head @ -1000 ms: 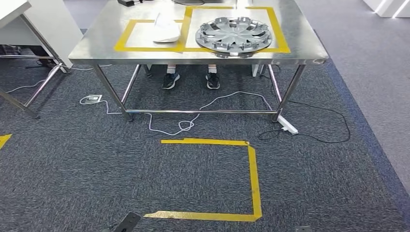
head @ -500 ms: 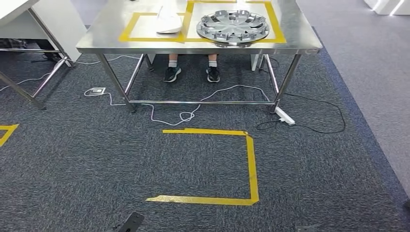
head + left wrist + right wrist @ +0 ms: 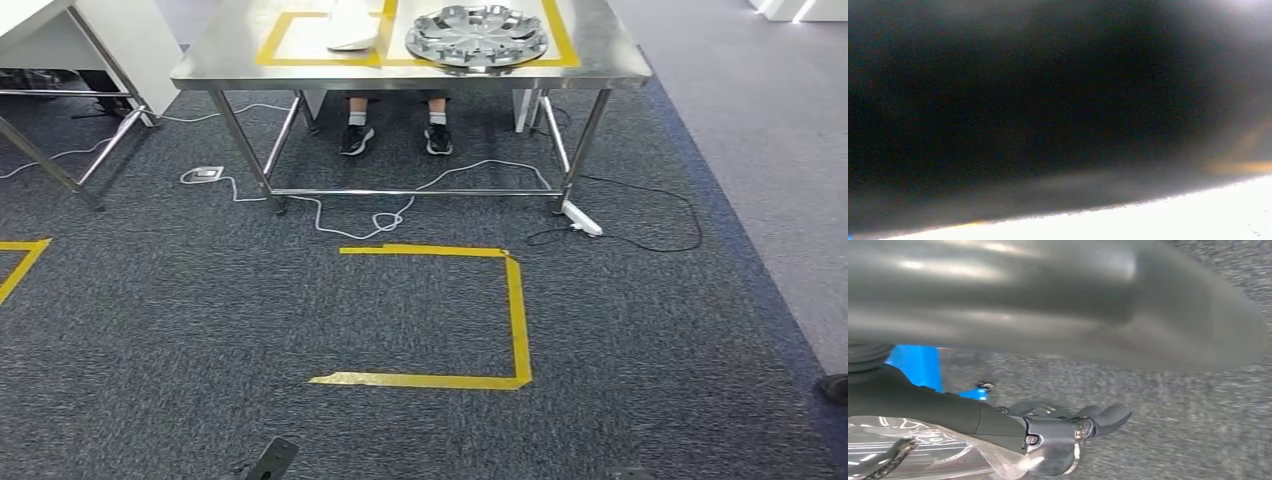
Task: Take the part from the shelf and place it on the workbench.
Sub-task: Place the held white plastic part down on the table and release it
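The steel workbench (image 3: 400, 75) stands at the far end of the head view, with yellow tape outlines on its top. A silver wheel cover (image 3: 477, 35) lies in the right outline. A white part (image 3: 352, 30) lies in the left outline, cut off by the picture's edge. In the right wrist view my right hand (image 3: 1048, 435) hangs over grey carpet. Its dark fingers (image 3: 1108, 417) are stretched out and apart, with nothing between them. A broad blurred grey shape crosses that view close to the lens. The left wrist view is dark and blurred.
A person's feet in dark shoes (image 3: 393, 138) stand under the workbench. White and black cables (image 3: 380, 215) and a power strip (image 3: 583, 220) lie on the carpet there. A yellow tape outline (image 3: 515, 320) marks the floor ahead. Another table (image 3: 60, 60) stands at the left.
The whole picture has shifted: the workbench and the floor tape sit higher and farther off, so the camera has backed away. Nothing on the workbench has moved.
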Motion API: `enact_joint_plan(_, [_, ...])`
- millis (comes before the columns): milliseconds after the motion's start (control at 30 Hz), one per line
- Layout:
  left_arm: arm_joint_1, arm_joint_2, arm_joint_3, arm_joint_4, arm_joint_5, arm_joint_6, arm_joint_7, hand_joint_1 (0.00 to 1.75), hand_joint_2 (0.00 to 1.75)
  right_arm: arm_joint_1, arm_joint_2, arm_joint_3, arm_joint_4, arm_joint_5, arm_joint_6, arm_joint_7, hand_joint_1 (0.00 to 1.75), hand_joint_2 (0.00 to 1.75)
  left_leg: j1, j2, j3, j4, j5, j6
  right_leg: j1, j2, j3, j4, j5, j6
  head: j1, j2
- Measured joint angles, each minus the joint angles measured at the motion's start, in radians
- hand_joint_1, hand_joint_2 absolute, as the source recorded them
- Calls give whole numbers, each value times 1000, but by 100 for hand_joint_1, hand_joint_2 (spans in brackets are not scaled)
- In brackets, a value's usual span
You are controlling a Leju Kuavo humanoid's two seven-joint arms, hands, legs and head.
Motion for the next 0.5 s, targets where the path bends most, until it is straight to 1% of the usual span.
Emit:
enact_joint_plan(33, [0,0,0,0,0,1,-1,0,0,-1,0,-2,3,1,-3,-1,0,0,2,0,-2,0,8,-6,0,-1,-5,-6,-2,-12,0,0])
enact_joint_plan(67, [1,0,0,0,0,1,-1,0,0,0,0,-4,6,2,-6,-2,0,0,4,-1,-6,4,2,-12,0,-3,-12,-2,5,-21,0,0])
enact_joint_plan(100, [3,0,0,0,0,2,-1,0,0,1,-1,-7,9,3,-9,-3,0,0,6,-3,-12,21,-23,-19,-1,-5,-20,-1,14,-30,-1,0])
enact_joint_plan(133, [5,0,1,0,1,2,-1,0,0,1,-1,-9,12,4,-13,-5,0,0,9,-4,-23,56,-64,-24,-2,-8,-30,-1,24,-38,-2,0])
enact_joint_plan(167, [6,0,1,0,2,3,-2,0,0,0,-2,-11,15,6,-16,-8,0,0,11,-6,-38,111,-118,-30,-1,-9,-41,1,34,-41,-4,0])
enact_joint_plan(200, [7,0,2,0,3,4,-2,0,0,-2,-2,-12,18,7,-19,-12,0,0,13,-6,-53,180,-165,-34,-1,-9,-53,3,44,-43,-4,0])
enact_joint_plan(233, [7,0,3,0,5,5,-3,0,0,-3,-3,-14,21,8,-22,-15,0,0,15,-6,-64,243,-193,-37,-1,-9,-67,6,52,-42,-5,0])
enact_joint_plan(267, [8,0,4,0,7,6,-4,0,0,-4,-4,-15,25,9,-24,-18,0,0,16,-6,-63,282,-198,-38,-1,-9,-81,11,60,-41,-5,0])
enact_joint_plan(300, [8,0,4,0,8,6,-4,0,0,-4,-4,-16,29,11,-26,-19,0,0,18,-6,-46,287,-186,-38,0,-9,-94,16,65,-39,-5,0])
enact_joint_plan(333, [9,0,5,0,9,7,-4,0,0,-5,-5,-18,33,12,-27,-20,0,0,18,-6,-12,251,-164,-37,-1,-9,-103,22,69,-36,-5,0])
enact_joint_plan(367, [9,1,6,0,12,7,-4,0,0,-6,-5,-20,36,14,-29,-22,0,0,19,-7,37,187,-144,-34,-1,-9,-111,28,72,-34,-5,0])
enact_joint_plan(400, [8,0,8,0,16,7,-2,0,0,-7,-5,-21,40,18,-31,-25,0,0,18,-9,85,116,-134,-30,1,-9,-120,35,75,-31,-5,0])
enact_joint_plan(433, [4,-1,12,0,24,6,4,0,0,-10,-6,-22,45,25,-35,-29,0,0,18,-10,121,59,-132,-26,2,-9,-126,41,78,-26,-5,0])
enact_joint_plan(467, [-1,-3,16,0,33,4,15,0,0,-14,-8,-23,53,34,-40,-33,0,0,17,-12,141,19,-135,-22,3,-8,-133,45,82,-20,-5,0])
enact_joint_plan(500, [-9,-5,21,0,41,2,29,0,0,-20,-12,-23,64,44,-47,-37,0,0,16,-12,145,2,-139,-20,6,-8,-141,50,84,-20,-5,0])
